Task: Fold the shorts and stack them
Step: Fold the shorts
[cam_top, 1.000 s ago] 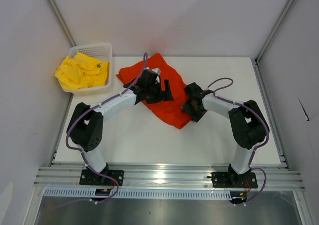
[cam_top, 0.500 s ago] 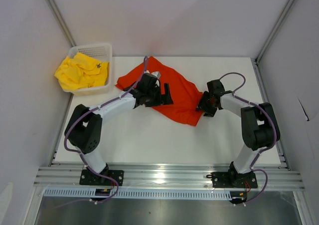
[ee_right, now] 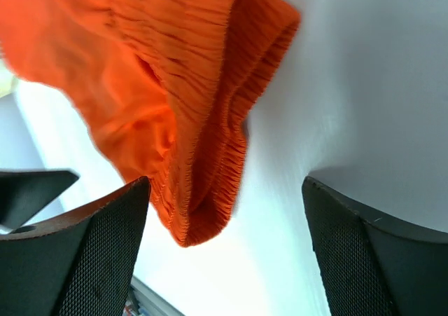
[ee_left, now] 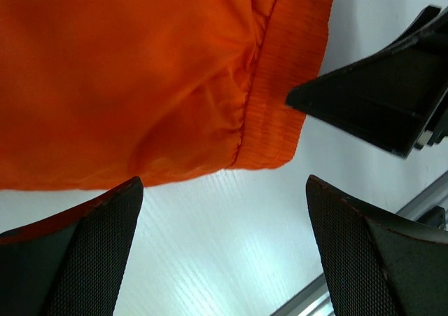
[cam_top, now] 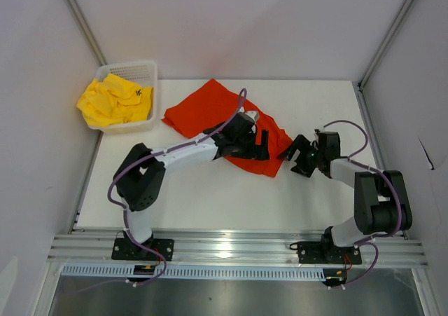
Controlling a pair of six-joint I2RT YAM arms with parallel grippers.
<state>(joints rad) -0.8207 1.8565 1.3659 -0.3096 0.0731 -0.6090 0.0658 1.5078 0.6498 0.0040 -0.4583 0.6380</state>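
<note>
Orange-red shorts (cam_top: 203,109) flat, long axis far-left to near-right, waistband (ee_left: 287,50) near-right

Orange-red fabric shorts (cam_top: 210,113) on white bench (cam_top: 210,197), beneath left pincer (cam_top: 264,146), their waistband corner just ahead of right pincer (cam_top: 297,158); bright yellow fabric shorts (cam_top: 115,100) in white mesh plastic basket (cam_top: 133,69), far left of both.

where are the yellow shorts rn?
Top view: the yellow shorts lie bunched in the white basket at the far left, apart from the orange shorts spread out to their right.
</note>
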